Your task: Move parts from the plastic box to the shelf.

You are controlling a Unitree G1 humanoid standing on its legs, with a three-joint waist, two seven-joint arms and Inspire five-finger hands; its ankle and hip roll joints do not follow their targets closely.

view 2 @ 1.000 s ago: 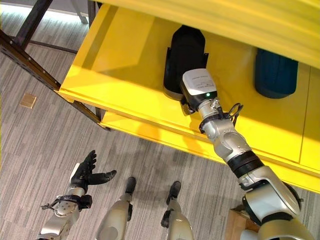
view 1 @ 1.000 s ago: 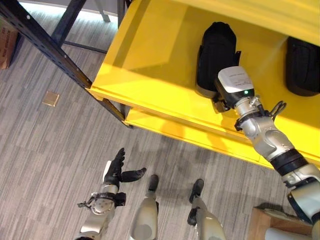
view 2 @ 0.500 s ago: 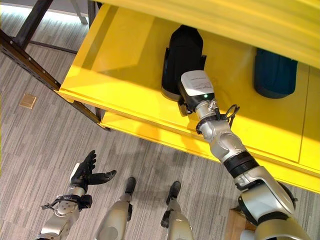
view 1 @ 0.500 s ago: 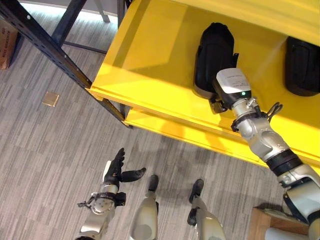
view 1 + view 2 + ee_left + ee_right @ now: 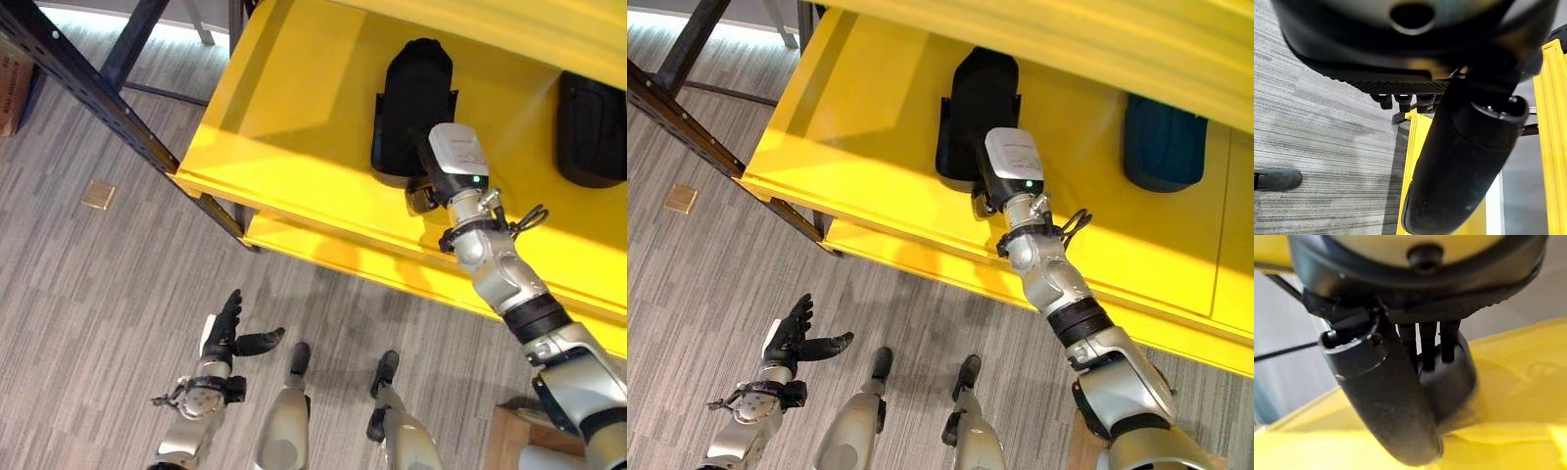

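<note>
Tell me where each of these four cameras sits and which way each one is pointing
Left eye view: on the head, looking down at the yellow shelf, the black part and the open left hand.
Right eye view: same head, slightly offset; shares the shelf, that part and a second dark part.
Left wrist view: along the left hand's thumb toward the floor.
Right wrist view: along the right hand, fingers on the black part, shelf beneath.
</note>
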